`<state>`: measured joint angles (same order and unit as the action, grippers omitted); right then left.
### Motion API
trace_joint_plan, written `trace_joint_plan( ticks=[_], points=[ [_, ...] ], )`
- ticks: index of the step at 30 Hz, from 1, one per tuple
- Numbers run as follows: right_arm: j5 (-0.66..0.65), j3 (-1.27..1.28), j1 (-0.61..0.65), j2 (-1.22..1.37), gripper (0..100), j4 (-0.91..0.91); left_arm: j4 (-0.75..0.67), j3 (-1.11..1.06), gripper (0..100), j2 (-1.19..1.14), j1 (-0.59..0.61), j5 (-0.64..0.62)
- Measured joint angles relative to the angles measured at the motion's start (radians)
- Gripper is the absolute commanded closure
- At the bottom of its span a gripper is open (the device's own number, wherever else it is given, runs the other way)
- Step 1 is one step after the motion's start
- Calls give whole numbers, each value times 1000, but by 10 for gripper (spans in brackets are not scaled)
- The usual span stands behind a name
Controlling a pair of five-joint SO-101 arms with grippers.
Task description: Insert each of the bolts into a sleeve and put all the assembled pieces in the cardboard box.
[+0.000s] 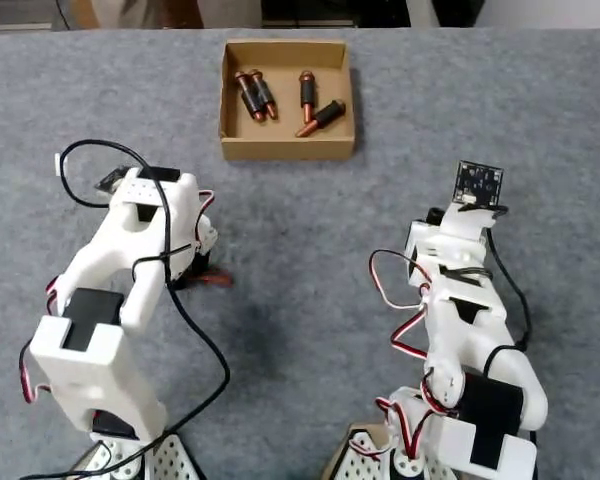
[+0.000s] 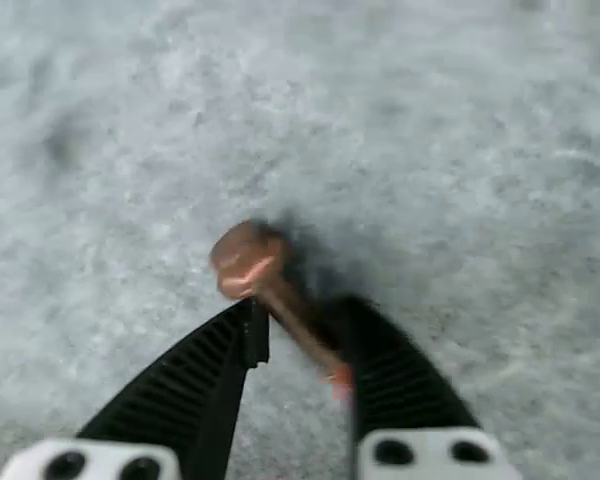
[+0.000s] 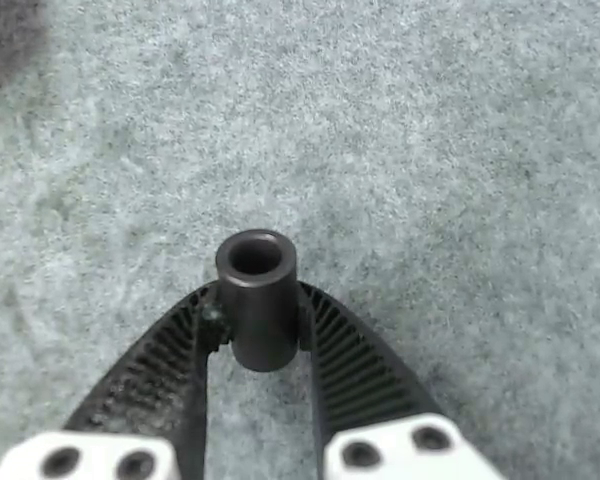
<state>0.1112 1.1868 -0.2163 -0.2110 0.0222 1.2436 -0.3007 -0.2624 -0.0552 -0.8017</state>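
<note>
A copper bolt [image 2: 277, 303] sits aslant in the left end effector [image 2: 305, 322], just above the surface [image 2: 460, 150]. Its round head points away from the wrist and stands clear of the tips, while its shank runs back between the two black ribbed fingers [image 2: 205, 375]. The fingers are closed onto the shank with a gap still left between them, one tip against the shank near the head and the other by its far end; the view is blurred, so the exact contact is hard to read. A black sleeve [image 3: 257, 320] is gripped in the right end effector [image 3: 257, 300]. Its fingers [image 3: 170, 350] press on either side of the barrel, drawn in to the sleeve's width, and the open bore faces the wrist camera. In the high view the left arm [image 1: 130, 250] leans over the left half of the grey surface [image 1: 310, 250], and the right arm [image 1: 460, 290] stretches up the right half; the two are well apart. The cardboard box [image 1: 286, 148] rests at the far edge of the surface, between the two arms and beyond both. Four assembled pieces lie in it: a pair [image 1: 254, 94] side by side in its left part, one [image 1: 306, 88] roughly upright right of the middle, and one [image 1: 322, 117] tilted just below that.
</note>
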Motion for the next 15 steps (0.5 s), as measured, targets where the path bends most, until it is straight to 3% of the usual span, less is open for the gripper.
trace_joint_plan(
  ticks=[9, 15],
  points=[
    [0, 0, 0, 0, 997, 0, 0, -3, 982, -2, 0, 143],
    [0, 0, 0, 0, 997, 0, 2, 3, 982, -3, 0, 414]
  ],
)
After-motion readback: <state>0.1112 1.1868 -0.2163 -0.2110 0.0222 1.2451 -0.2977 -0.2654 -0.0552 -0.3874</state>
